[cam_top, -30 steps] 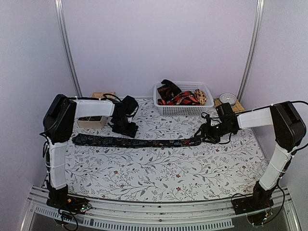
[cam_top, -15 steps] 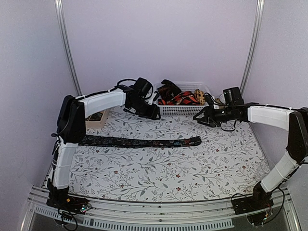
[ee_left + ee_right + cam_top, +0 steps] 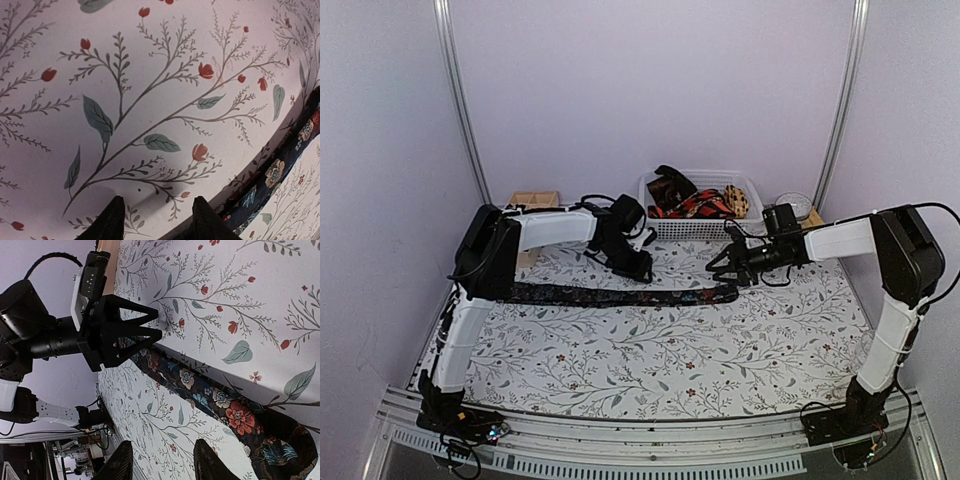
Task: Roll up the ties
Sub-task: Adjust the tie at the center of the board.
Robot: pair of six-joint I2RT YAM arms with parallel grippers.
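A dark floral tie lies flat and unrolled across the table, its wide end at the right. My left gripper hangs just behind the tie's middle. It is open over bare cloth, and the tie passes to the right of its fingers. My right gripper hovers by the wide end, open with nothing between its fingers. Its camera looks along the tie towards the left gripper. More ties are heaped in the basket.
The white mesh basket stands at the back centre. A wooden tray sits at the back left and a round lidded item at the back right. A floral tablecloth covers the table.
Both arms rose from the tie's ends toward the basket, then the left one came down again beside the tie, now nearer its middle. Both pairs of jaws have narrowed. The tie stays flat.
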